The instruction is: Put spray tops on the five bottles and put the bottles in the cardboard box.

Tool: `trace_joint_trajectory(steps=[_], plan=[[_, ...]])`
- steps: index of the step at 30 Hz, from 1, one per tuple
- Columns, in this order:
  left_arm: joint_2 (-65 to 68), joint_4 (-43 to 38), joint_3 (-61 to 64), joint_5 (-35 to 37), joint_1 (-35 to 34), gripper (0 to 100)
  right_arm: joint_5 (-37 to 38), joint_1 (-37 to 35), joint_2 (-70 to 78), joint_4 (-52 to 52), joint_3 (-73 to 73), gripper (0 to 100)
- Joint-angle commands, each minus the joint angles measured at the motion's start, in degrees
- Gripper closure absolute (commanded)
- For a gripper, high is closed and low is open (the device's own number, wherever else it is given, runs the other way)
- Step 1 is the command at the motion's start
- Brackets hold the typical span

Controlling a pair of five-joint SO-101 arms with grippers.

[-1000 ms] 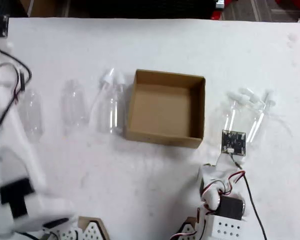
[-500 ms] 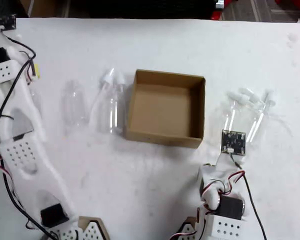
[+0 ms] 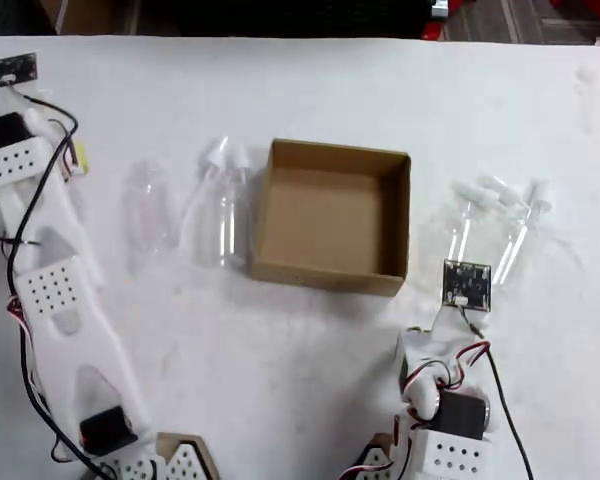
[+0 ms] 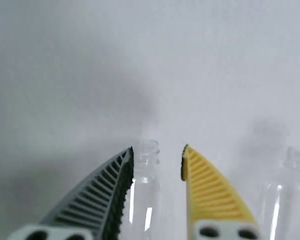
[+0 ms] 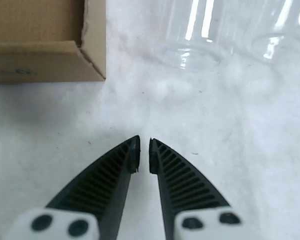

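Note:
My left gripper is open, its grey and yellow fingers on either side of the bare neck of a clear bottle lying at the far left of the table. In the high view the left arm stretches out to that spot. A second capless bottle lies beside it. One bottle and two white spray tops lie left of the cardboard box. More bottles with tops lie right of the box. My right gripper is shut and holds nothing, low over the table short of those bottles.
The box stands open with nothing in it, in the middle of the table. Its corner is close ahead of the right gripper. The right arm's base and cables sit at the front edge. Bare white tabletop lies behind the box.
The left arm has come down to the far-left bottle. The right arm has not moved.

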Motion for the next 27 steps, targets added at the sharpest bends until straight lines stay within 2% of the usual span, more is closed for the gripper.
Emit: trace_joint_trajectory(steps=[1, 8, 18, 24, 27], plan=[[-0.40, 0.44, -3.16, 0.53, -1.89, 85, -0.53, 0.57, -0.22, 0.13, 0.53, 98.1], [-0.13, 0.88, -1.23, 0.88, -1.80, 81, -0.53, 0.57, -0.22, 0.13, 0.53, 98.1], [-0.13, -1.49, 5.10, 0.88, -1.71, 81, -0.53, 0.66, -0.22, 0.13, 0.53, 98.1], [-0.22, -1.49, 5.10, 0.44, -1.63, 91, -0.53, 0.75, -0.22, 0.13, 0.53, 98.1], [-0.31, -1.49, 4.92, 0.44, -1.63, 93, -0.53, 0.75, -0.22, 0.13, 0.53, 98.1]])
